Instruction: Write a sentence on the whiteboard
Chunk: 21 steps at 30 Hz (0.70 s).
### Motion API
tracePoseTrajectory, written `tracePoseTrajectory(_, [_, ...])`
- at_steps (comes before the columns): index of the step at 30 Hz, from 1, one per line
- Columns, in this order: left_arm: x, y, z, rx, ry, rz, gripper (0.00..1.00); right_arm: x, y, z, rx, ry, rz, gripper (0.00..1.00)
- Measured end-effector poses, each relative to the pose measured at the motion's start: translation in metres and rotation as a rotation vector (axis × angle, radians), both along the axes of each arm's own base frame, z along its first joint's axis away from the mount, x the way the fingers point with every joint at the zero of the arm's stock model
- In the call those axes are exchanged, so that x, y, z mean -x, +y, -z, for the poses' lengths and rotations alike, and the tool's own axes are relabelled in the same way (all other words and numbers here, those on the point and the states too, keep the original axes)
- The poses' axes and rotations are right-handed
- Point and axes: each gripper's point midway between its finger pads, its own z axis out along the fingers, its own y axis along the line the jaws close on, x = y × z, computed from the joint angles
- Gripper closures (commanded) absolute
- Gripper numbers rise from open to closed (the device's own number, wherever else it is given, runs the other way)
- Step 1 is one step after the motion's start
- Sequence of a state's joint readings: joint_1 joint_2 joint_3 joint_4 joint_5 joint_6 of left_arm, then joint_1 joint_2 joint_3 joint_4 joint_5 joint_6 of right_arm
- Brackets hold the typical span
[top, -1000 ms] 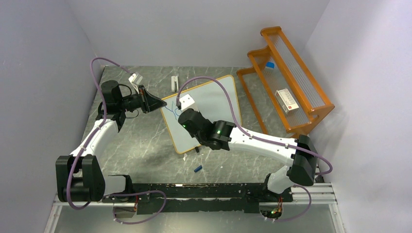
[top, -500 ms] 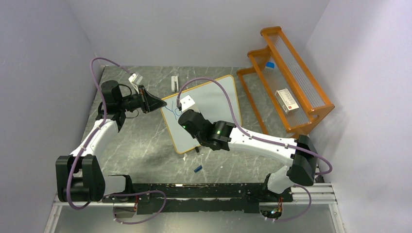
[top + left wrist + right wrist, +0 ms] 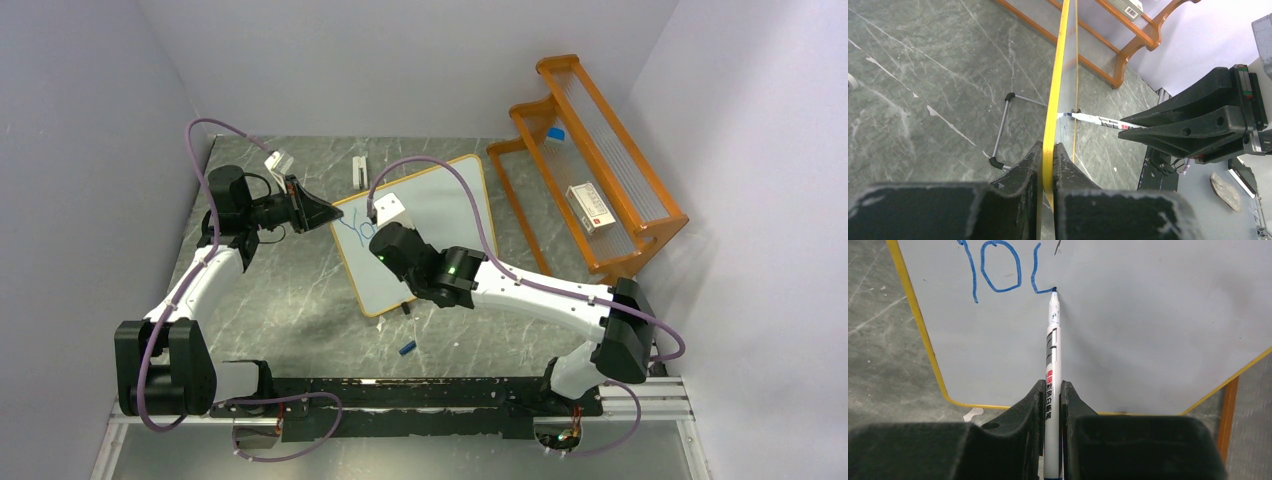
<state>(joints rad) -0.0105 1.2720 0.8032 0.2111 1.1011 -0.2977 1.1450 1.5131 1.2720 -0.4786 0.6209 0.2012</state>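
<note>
The whiteboard (image 3: 440,215) stands at a slant over the marble table, with a tan-yellow frame and blue strokes (image 3: 358,229) near its left corner. My left gripper (image 3: 325,213) is shut on the board's left edge; in the left wrist view the yellow frame (image 3: 1055,95) runs between the fingers of this gripper (image 3: 1047,150). My right gripper (image 3: 1052,387) is shut on a white marker (image 3: 1052,360), whose blue tip touches the board (image 3: 1148,330) at the end of the third blue stroke (image 3: 1040,277). In the top view my right gripper (image 3: 372,228) is over the writing. The marker also shows in the left wrist view (image 3: 1098,120).
An orange wooden rack (image 3: 590,160) stands at the right with a small box (image 3: 588,206) and a blue item (image 3: 555,133) on it. A white object (image 3: 358,170) lies behind the board. A blue cap (image 3: 407,348) lies near the front. A black clip foot (image 3: 1000,131) shows under the board.
My right gripper has moved the marker right along the board, and more blue strokes now show beside the first one. The left arm has not moved.
</note>
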Motion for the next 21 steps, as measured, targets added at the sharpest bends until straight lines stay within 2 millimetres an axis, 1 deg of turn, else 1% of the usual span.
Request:
tracePoseTrajectory(9, [-0.001, 0.000, 0.001, -0.002, -0.001, -0.002, 0.95, -0.006, 0.000, -0.004, -0.011, -0.014, 0.006, 1.00])
tracePoseTrajectory(21, [-0.001, 0.000, 0.001, -0.003, -0.003, -0.001, 0.95, -0.020, 0.006, -0.024, -0.054, -0.056, 0.014, 1.00])
